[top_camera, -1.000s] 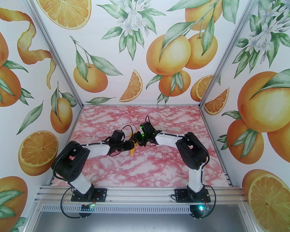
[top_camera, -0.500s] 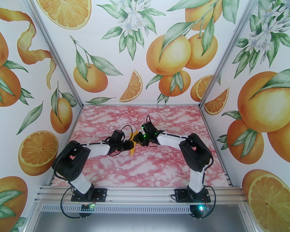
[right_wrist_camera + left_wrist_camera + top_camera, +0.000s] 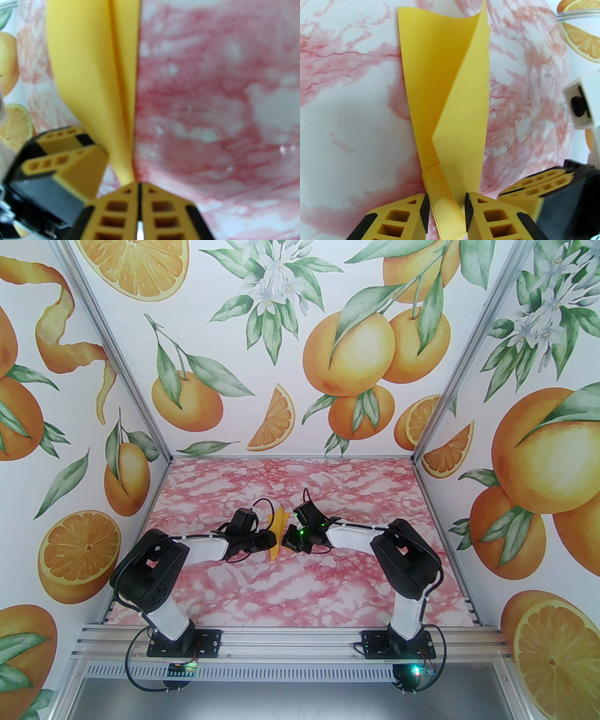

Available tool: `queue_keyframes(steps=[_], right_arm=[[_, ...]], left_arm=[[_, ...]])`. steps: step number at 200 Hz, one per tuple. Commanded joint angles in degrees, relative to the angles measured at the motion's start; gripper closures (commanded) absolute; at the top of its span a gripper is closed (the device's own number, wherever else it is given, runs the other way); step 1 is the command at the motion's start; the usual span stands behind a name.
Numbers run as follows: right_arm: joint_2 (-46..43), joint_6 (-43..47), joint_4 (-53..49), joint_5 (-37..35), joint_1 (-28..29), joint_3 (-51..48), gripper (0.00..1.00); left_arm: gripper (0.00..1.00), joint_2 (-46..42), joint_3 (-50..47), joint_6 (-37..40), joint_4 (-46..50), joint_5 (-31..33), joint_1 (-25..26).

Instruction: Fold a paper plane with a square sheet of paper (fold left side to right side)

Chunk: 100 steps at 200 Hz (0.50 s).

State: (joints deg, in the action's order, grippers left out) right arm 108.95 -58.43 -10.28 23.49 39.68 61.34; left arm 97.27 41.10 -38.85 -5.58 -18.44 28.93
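One thin yellow-orange sheet of paper (image 3: 279,527), folded into a long strip with its loose edges curling up, sits mid-frame on the pink marbled surface (image 3: 300,587). Two grippers meet it: the left gripper (image 3: 445,207) has its jaws apart astride the paper's end, and the right gripper (image 3: 139,185) has its jaws together just beside it.

Robot test booth, plainly, not a home or a shop. Aluminium frame posts (image 3: 443,404) up the corners, printed orange-fruit panels (image 3: 281,357) for walls, pink marble-print tabletop (image 3: 290,587) underneath. Left arm (image 3: 150,573) and right arm (image 3: 403,563) bolted onto a slotted aluminium rail (image 3: 290,641) at the near edge. Bare circuit board (image 3: 183,668) glowing just below, wired in and left exposed.
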Motion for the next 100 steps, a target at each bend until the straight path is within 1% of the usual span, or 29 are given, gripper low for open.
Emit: queue_keyframes(steps=[1, 49, 100], right_arm=[[2.14, 0.60, -0.77, 1.04, 0.76, 0.53, 0.92], [3.45, -0.08, 0.64, 2.31, 1.98, 0.31, 0.93], [4.09, -3.36, 6.35, 3.88, 2.01, -0.30, 0.93]], left_arm=[[0.65, 1.78, -0.02, -0.18, -2.24, -0.58, 0.39], [0.62, 2.09, -0.06, -0.74, -3.03, -0.93, 0.34], [0.61, 2.40, -0.57, -1.38, -3.97, -1.43, 0.33]])
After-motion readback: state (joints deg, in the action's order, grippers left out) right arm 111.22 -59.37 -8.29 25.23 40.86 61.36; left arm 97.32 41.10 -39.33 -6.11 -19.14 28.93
